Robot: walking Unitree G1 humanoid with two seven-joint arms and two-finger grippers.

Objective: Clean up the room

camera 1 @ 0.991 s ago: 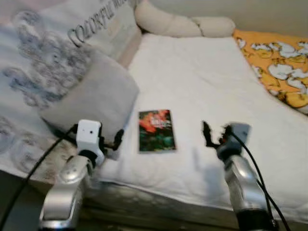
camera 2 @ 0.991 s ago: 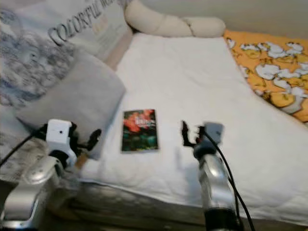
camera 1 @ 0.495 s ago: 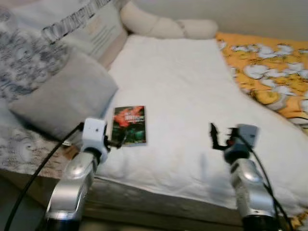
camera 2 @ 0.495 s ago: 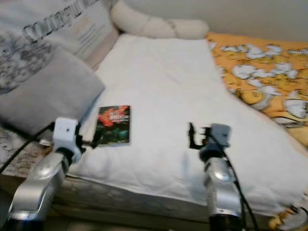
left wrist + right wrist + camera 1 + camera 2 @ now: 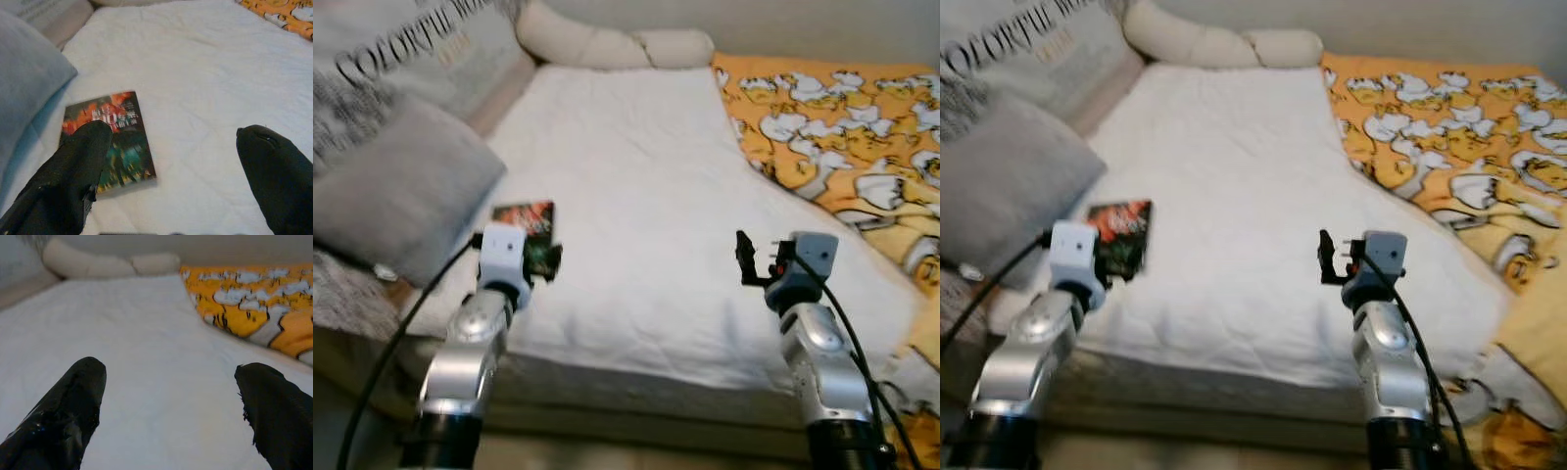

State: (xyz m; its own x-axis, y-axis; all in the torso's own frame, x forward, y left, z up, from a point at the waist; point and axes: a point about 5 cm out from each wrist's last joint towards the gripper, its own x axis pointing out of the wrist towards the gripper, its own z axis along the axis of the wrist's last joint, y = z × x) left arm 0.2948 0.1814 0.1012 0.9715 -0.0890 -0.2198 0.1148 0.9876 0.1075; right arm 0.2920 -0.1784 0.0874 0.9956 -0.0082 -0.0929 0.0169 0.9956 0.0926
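While both grippers gaped, left gripper [image 5: 171, 161] hovered near the book [image 5: 110, 139], only passing by as the robot turned right; right gripper [image 5: 168, 406] idled over the bed [image 5: 636, 176].

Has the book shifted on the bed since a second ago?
No. The book lies flat beside the grey pillow as before; the camera turned, not the book.

Two silver arms w/ rounded metal segments, dark cuffs lower down. Left claw [image 5: 551, 262]: two long black fingers [image 5: 73, 181], matte, rough-textured, blunt tips; white boxy camera housing on wrist, small dark lens dot. Right claw [image 5: 744, 259]: same black fingers [image 5: 63, 411], grey boxy housing, red spot beside it. Black cable runs off each wrist toward 6 o'clock.
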